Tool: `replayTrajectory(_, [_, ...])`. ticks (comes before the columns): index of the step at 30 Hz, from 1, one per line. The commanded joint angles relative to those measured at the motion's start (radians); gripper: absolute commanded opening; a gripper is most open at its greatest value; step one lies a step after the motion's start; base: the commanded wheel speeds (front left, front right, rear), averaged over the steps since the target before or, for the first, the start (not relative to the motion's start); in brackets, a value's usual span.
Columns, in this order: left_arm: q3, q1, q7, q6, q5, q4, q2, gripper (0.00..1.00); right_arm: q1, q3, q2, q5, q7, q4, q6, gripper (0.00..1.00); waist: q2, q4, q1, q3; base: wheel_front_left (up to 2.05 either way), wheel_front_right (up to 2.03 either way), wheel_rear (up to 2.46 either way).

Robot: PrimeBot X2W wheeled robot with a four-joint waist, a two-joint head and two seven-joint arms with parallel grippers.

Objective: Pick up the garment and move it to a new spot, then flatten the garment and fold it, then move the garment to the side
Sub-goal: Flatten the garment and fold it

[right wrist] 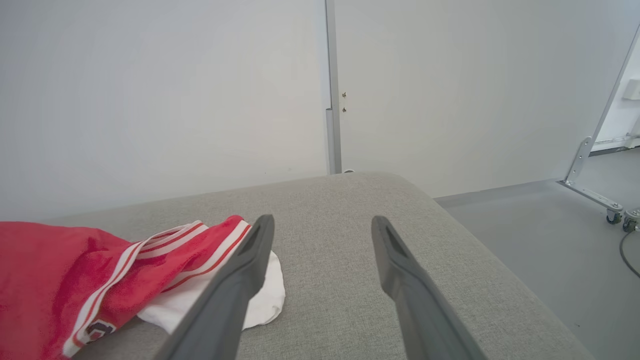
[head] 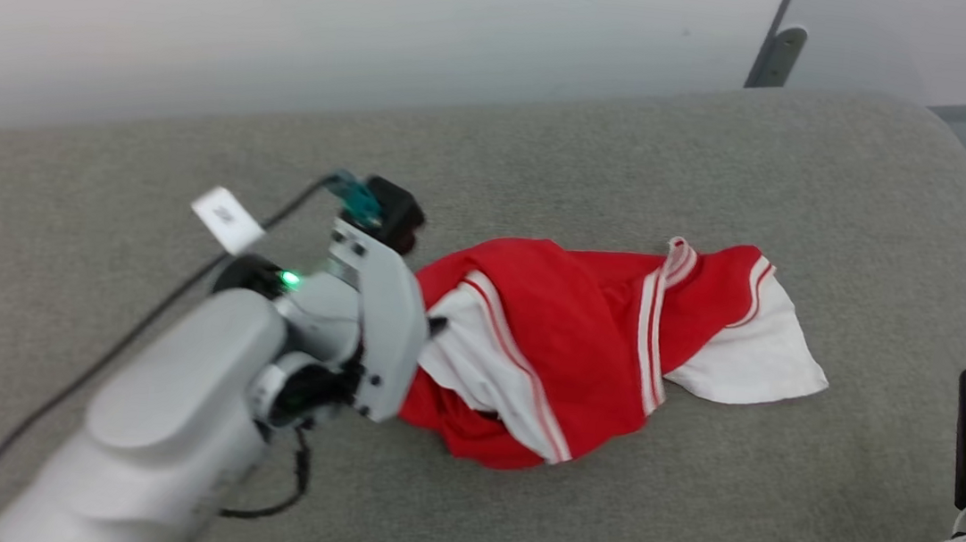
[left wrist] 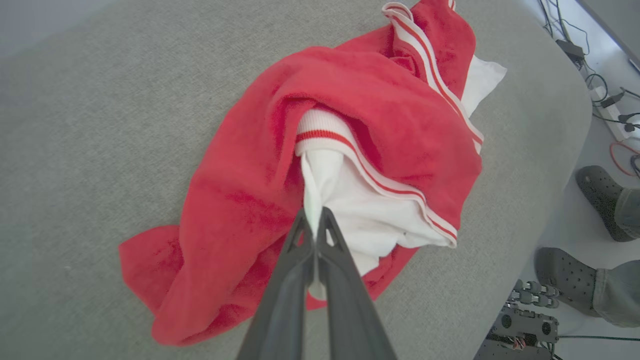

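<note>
Pickup: your left gripper (left wrist: 314, 220) clamps the crumpled red-and-white sports garment (left wrist: 260, 190).
Lift it clear next; right gripper (right wrist: 322, 225) idles, jaws apart.

grey cushion (head: 601, 517) | white wall (right wrist: 150, 100) | two feet (left wrist: 565, 274) (grey perforated shoes)

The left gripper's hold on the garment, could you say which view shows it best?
The left wrist view: the left gripper is shut on a white fold of the garment. In the head view the wrist hides most of the grip; the right wrist view shows the garment's far end.
</note>
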Motion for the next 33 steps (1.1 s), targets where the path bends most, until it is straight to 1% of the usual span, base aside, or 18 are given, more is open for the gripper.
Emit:
replayTrajectory(1, [0.008, -0.006, 0.008, 0.011, 0.000, -0.018, 0.023, 0.00, 0.010, -0.006, -0.002, -0.010, -0.005, -0.003, -0.001, 1.00, -0.0001, 0.015, 0.0000, -0.010, 0.00, 0.00, 0.00])
replayTrajectory(6, [0.042, 0.012, 0.037, 0.047, -0.003, -0.106, 0.112, 0.00, 0.028, -0.017, 0.002, -0.020, 0.002, -0.010, -0.001, 1.00, -0.0001, 0.046, 0.0000, -0.028, 0.00, 0.00, 0.00])
replayTrajectory(11, [0.085, 0.048, 0.060, 0.096, -0.008, -0.175, 0.209, 0.00, 0.048, -0.021, 0.008, -0.029, 0.015, -0.022, -0.001, 1.00, -0.0001, 0.076, 0.0000, -0.044, 0.00, 0.00, 0.00])
replayTrajectory(16, [0.127, 0.093, 0.082, 0.147, -0.014, -0.213, 0.302, 0.00, 0.060, -0.029, 0.015, -0.033, 0.031, -0.039, -0.001, 1.00, -0.0001, 0.099, 0.0000, -0.052, 0.00, 0.00, 0.00])
replayTrajectory(21, [0.146, 0.153, 0.100, 0.190, -0.015, -0.213, 0.368, 0.00, 0.072, -0.033, 0.026, -0.042, 0.043, -0.057, -0.001, 1.00, -0.0001, 0.112, 0.0000, -0.058, 0.00, 0.00, 0.00])
replayTrajectory(24, [0.152, 0.186, 0.093, 0.203, -0.021, -0.192, 0.385, 0.00, 0.082, -0.035, 0.033, -0.047, 0.053, -0.068, -0.001, 1.00, -0.0001, 0.117, 0.0000, -0.059, 0.00, 0.00, 0.00])
replayTrajectory(28, [0.143, 0.223, 0.085, 0.215, -0.020, -0.137, 0.380, 0.00, 0.082, -0.028, 0.036, -0.046, 0.062, -0.078, -0.001, 1.00, -0.0001, 0.117, 0.0000, -0.055, 0.00, 0.00, 0.00])
replayTrajectory(33, [0.126, 0.235, 0.056, 0.200, -0.012, -0.028, 0.358, 0.00, 0.065, -0.019, 0.025, -0.033, 0.065, -0.077, -0.001, 1.00, -0.0001, 0.109, 0.0000, -0.043, 0.00, 0.00, 0.00])
